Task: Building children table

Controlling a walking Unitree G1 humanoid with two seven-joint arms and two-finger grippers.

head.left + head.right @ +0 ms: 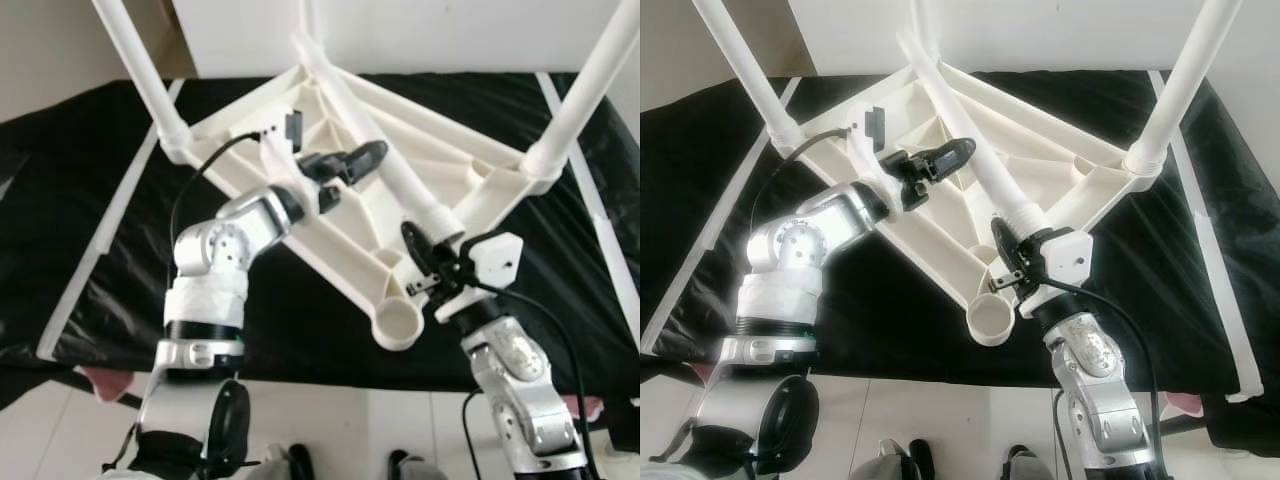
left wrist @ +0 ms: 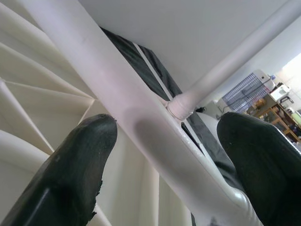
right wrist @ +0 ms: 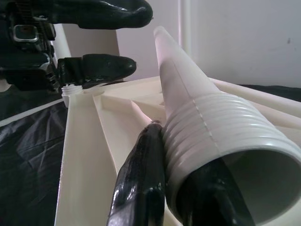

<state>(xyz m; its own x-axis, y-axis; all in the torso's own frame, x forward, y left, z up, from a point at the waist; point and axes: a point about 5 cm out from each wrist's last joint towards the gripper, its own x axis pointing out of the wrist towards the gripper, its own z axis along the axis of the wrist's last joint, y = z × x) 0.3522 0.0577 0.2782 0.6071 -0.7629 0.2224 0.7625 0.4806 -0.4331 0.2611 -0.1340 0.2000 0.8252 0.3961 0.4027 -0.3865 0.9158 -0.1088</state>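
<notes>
So up close you've got the left pincer (image 2: 164, 169) with its two black fingers (image 2: 70, 169) spread wide apart, one on either side of a loose white table leg (image 2: 117, 99) that runs diagonally between them. Neither finger looks to be pressing on it. The nearer finger's pad looks a bit chipped at its edge. Behind the leg there's the ribbed cream underside of the tabletop (image 2: 37, 108), and a second leg (image 2: 235, 61) standing in a socket collar (image 2: 181, 106). A strip of black sheet (image 2: 136, 56) shows past that, plus a white wall (image 2: 178, 28) and some blurry shelving (image 2: 263, 94) far off.
</notes>
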